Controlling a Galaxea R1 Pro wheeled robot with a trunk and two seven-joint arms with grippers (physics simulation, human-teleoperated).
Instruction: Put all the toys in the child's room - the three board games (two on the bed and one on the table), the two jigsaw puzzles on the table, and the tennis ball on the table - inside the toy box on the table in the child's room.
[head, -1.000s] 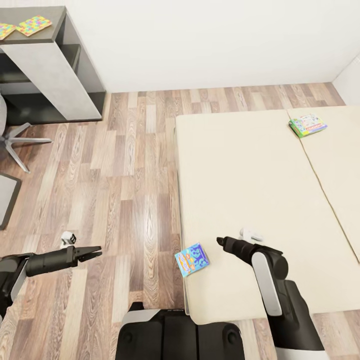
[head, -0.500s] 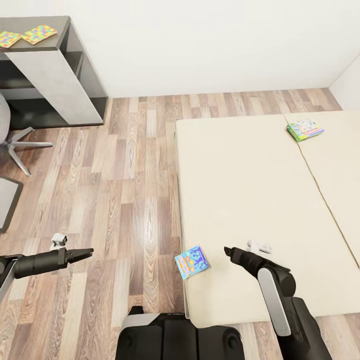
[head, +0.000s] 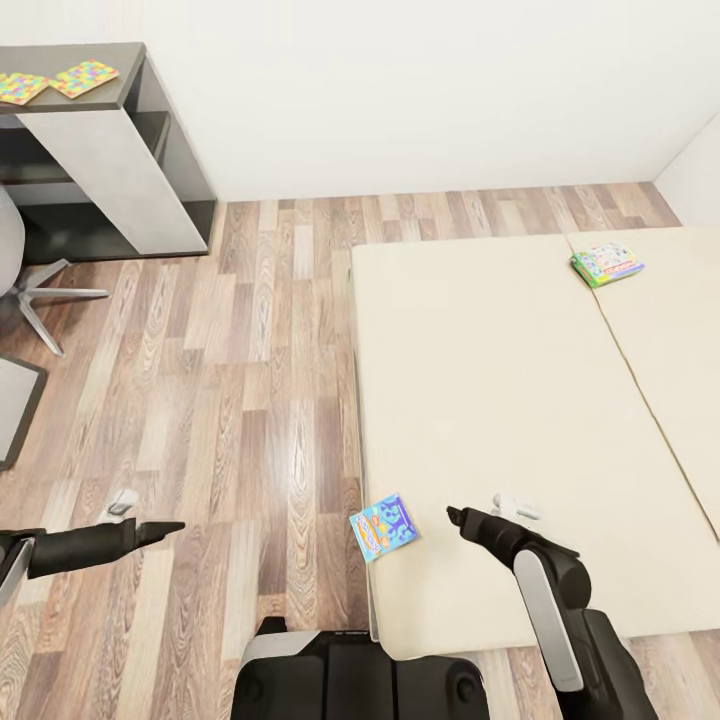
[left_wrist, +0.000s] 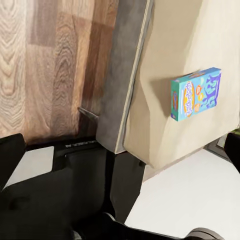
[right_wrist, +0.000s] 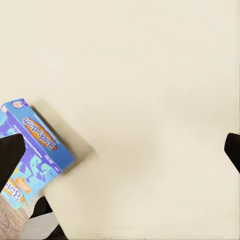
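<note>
A blue board game (head: 384, 526) with white lettering lies flat at the near left corner of the beige bed (head: 500, 380), partly over its edge. The same blue board game (right_wrist: 35, 150) lies by one of my right fingertips (right_wrist: 10, 152). My right gripper (head: 453, 516) hovers open just right of it, holding nothing. My left gripper (head: 172, 526) hangs open over the floor, well left of the bed; from there the blue board game (left_wrist: 196, 94) is some way off. A white-green board game (head: 607, 265) lies at the bed's far right. Two jigsaw puzzles (head: 83, 78) (head: 20, 88) lie on the table's dark side unit (head: 120, 150).
Wooden floor (head: 250, 350) runs between the side unit and the bed. Grey chair legs (head: 45, 295) stand at the left, beside a dark panel (head: 15, 405). My base (head: 360, 680) is against the bed's near left corner. A white wall closes the far side.
The camera has shifted a little. My left arm has drawn back to the left and lower in the picture. My right gripper has dropped slightly, still beside the blue board game.
</note>
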